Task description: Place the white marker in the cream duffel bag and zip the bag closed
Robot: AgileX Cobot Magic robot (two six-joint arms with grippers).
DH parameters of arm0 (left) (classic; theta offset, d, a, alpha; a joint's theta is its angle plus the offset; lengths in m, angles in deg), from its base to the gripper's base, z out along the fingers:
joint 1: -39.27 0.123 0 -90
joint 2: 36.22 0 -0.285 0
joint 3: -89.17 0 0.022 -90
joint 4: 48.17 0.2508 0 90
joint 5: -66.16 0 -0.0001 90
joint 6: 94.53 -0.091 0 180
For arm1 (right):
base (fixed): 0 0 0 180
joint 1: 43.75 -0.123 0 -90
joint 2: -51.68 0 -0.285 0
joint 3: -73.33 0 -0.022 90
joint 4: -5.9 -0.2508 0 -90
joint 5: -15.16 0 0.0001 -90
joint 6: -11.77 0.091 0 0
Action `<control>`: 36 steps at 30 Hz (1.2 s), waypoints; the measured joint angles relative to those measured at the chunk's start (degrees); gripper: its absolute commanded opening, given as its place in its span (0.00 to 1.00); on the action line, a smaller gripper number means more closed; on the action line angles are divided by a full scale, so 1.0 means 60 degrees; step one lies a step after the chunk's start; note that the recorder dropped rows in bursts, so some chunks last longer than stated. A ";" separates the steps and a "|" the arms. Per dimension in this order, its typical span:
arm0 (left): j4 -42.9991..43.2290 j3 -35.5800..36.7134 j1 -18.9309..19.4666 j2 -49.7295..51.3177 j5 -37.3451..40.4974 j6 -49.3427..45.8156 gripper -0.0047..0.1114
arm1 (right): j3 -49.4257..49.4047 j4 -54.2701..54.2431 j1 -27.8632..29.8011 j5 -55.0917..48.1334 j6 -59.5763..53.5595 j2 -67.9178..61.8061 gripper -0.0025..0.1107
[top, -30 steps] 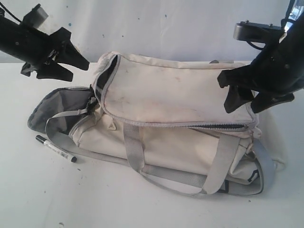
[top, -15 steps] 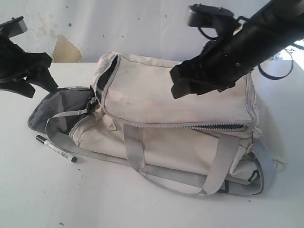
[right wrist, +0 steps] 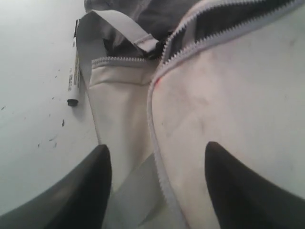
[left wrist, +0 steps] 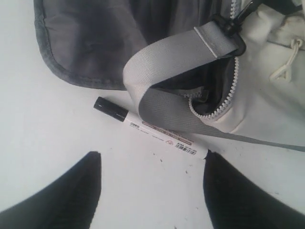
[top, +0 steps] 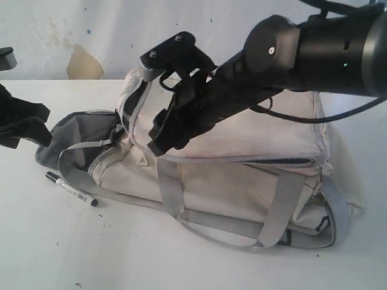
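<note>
- The white marker [left wrist: 150,131] lies flat on the desk [top: 181,260], off the bag's open end and toward the desk's left edge as the exterior view shows it. Its black cap points to that edge. Nothing holds it.
- A loop of grey strap [left wrist: 162,67] runs just beside the barrel. Whether the strap touches the barrel I cannot tell.
- The cream duffel bag [top: 224,187] fills the middle of the desk, its long side parallel to the front edge. The zip is undone along the front of the top panel and round the left end. There the dark grey lining [top: 66,133] spills out toward the marker.
- The left gripper [left wrist: 152,191] hovers over the marker with its fingers spread wide and empty. In the left wrist view the barrel lies beyond the fingertips, its end right by the right-hand finger.
- The right gripper [top: 158,142] reaches across the middle, above the left part of the bag's top panel near the open zip. Its fingers are parted and grip nothing.
- As I judge it, the step in hand is the right gripper's reach to take hold of the bag near the open zip. Stowing and zipping are not yet done.
- The next move calls for the right gripper to come down and close on the bag's edge at the open left end.
- The right gripper looks placed to hold or lift the top panel, which would widen the mouth for the drop.
</note>
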 measured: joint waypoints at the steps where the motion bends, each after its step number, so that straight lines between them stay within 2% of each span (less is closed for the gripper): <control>1: 0.0041 0.0082 0.0000 -0.0045 -0.0077 0.0000 0.61 | 0.0000 0.0000 -0.0142 0.0284 -0.0278 -0.0089 0.50; 15: 0.0129 0.0373 0.0000 -0.0230 -0.0413 0.0000 0.61 | 0.0000 0.0605 -0.1291 0.2739 -0.1566 -0.1603 0.50; 27: 0.0129 0.0373 0.0000 -0.0230 -0.0413 0.0000 0.61 | 0.0018 0.1780 -0.1392 0.4073 -0.1454 -0.2441 0.48; 29: 0.0129 0.0373 0.0000 -0.0230 -0.0413 0.0000 0.61 | 0.0315 0.1716 -0.1392 0.3551 -0.0523 -0.2441 0.47; 32: 0.0129 0.0373 0.0000 -0.0230 -0.0413 0.0000 0.61 | 0.1240 0.1956 -0.1392 0.1355 0.1410 -0.2441 0.47; 36: 0.0129 0.0373 0.0000 -0.0230 -0.0420 0.0000 0.61 | 0.2430 0.4479 -0.1392 -0.1543 0.5228 -0.2441 0.46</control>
